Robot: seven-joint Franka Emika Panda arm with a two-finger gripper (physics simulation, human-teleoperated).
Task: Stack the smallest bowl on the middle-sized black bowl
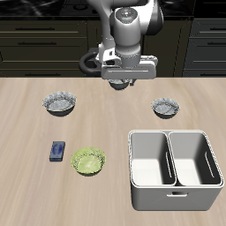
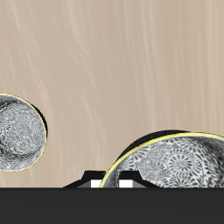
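Note:
Two alike black bowls with speckled rims stand on the table, and a third is in my gripper. The middle-sized black bowl (image 1: 165,107) stands just behind the white bin. The widest black bowl (image 1: 60,104) stands across the table from it, behind the small blue object. My gripper (image 1: 119,86) hangs high between them, farther back, holding the smallest bowl. In the wrist view one bowl (image 2: 17,131) shows at the frame's edge, seemingly the middle-sized one, and the smallest bowl (image 2: 175,164) shows large and close.
The smallest speckled bowl (image 1: 89,60) hangs in the gripper at the back, partly hidden behind the arm. A green leafy dish (image 1: 88,161) and a small blue object (image 1: 58,151) lie near the front. A white two-compartment bin (image 1: 174,168) stands at the front.

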